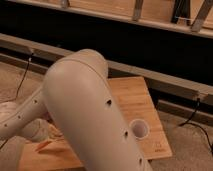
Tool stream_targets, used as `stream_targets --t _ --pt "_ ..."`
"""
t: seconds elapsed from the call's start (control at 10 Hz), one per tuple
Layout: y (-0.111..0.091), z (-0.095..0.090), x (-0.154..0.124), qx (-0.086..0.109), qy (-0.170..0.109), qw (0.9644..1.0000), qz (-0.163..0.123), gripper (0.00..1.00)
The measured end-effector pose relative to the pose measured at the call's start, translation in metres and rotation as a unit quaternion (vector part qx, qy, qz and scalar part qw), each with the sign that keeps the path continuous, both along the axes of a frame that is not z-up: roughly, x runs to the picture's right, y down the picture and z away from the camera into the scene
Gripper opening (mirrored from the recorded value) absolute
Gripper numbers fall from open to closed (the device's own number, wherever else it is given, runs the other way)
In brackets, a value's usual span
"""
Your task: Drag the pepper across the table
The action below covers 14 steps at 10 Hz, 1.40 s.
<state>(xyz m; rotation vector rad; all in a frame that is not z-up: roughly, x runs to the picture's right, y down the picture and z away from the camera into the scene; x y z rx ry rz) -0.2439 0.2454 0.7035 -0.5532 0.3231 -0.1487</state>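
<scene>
Low at left, tool (50, 134) over table (132, 100), beside pepper (44, 145).

Lab or test space: carpeted floor (187, 145), loose cables (200, 125), metal rail (165, 82) behind small wood table (135, 100); hand (47, 132) low at table's left.

1 desk (134, 102), light wood. 1 white cup (139, 130) on it, near right edge. 1 orange-red item (44, 145) at lower left, partly hidden, prob. the pepper. 1 robot arm (85, 115); its 1 end effector (47, 131) low at left, mostly hidden. 2 cables (22, 75) on floor.
</scene>
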Motion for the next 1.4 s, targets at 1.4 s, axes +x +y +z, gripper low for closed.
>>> stream_targets --t 1.4 --pt "0.092 -0.051 0.078 -0.082 -0.051 0.9895 -0.107 0.03"
